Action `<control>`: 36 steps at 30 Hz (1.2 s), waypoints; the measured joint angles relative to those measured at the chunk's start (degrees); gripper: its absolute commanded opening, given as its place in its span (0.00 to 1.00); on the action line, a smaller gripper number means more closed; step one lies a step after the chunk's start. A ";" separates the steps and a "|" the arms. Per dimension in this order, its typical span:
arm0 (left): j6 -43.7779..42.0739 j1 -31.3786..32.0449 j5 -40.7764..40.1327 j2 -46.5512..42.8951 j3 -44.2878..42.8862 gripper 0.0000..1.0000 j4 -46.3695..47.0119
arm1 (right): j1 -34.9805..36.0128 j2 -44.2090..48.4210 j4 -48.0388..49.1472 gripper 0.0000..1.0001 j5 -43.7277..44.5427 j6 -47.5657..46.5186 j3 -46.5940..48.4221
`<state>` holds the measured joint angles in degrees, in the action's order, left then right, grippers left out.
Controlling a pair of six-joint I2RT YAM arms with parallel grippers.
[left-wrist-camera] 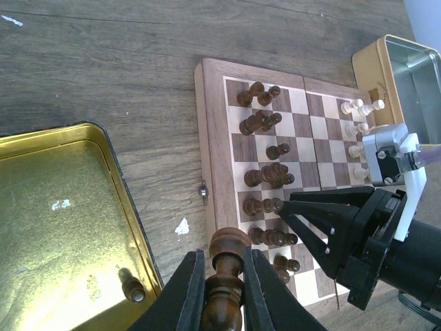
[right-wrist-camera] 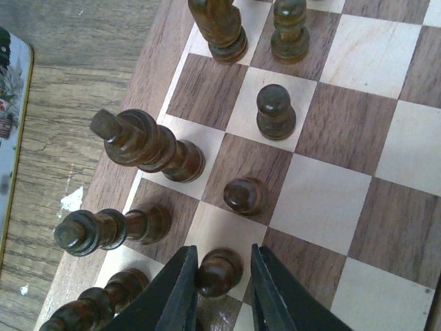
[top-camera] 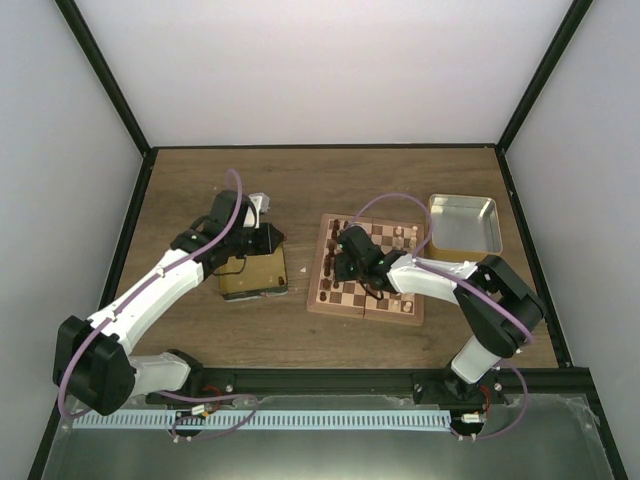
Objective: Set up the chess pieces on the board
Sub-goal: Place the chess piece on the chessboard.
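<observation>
So the right gripper (right-wrist-camera: pixel 222 256) is down on the board (left-wrist-camera: pixel 210 138) with its fingers narrowly parted around a dark pawn (right-wrist-camera: pixel 219 272) standing on a square. I honestly can't tell if it's pinching the pawn or just loose around it. If that's the drop-off, I'd spread the fingers a touch and come straight up, because another pawn (right-wrist-camera: pixel 244 195) sits just ahead of the tips and the tall back-row pieces (right-wrist-camera: pixel 148 146) crowd one side. The left gripper (left-wrist-camera: pixel 220 256) is closed on a tall dark piece (left-wrist-camera: pixel 226 283), held over the table beside the board's edge. There's a vacant edge square (left-wrist-camera: pixel 248 148) ahead of its fingers, my guess for where it goes. Lower it vertically, since the neighbours are tight. One dark pawn (left-wrist-camera: pixel 131 289) is lying in the gold tin (left-wrist-camera: pixel 55 248) off to that gripper's side. The table (left-wrist-camera: pixel 103 69) is scuffed wood-grain, with plain white walls and black frame posts around it.
</observation>
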<state>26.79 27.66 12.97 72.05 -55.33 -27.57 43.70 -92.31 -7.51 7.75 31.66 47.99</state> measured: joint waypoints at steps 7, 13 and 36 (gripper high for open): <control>-0.02 0.00 0.00 0.00 0.07 0.05 -0.02 | 0.00 0.31 -0.66 0.33 -0.68 1.20 0.28; -0.26 0.00 0.28 0.00 0.09 0.05 -0.22 | 0.00 3.19 -2.43 0.42 -0.90 3.65 1.79; -5.11 10.80 -0.90 5.62 -4.85 0.07 -12.83 | -0.02 23.52 -9.01 0.51 14.27 14.84 0.42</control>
<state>21.67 38.46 12.08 77.67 -60.18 -40.40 43.68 -68.79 -16.51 22.02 46.50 48.40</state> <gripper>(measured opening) 0.129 0.505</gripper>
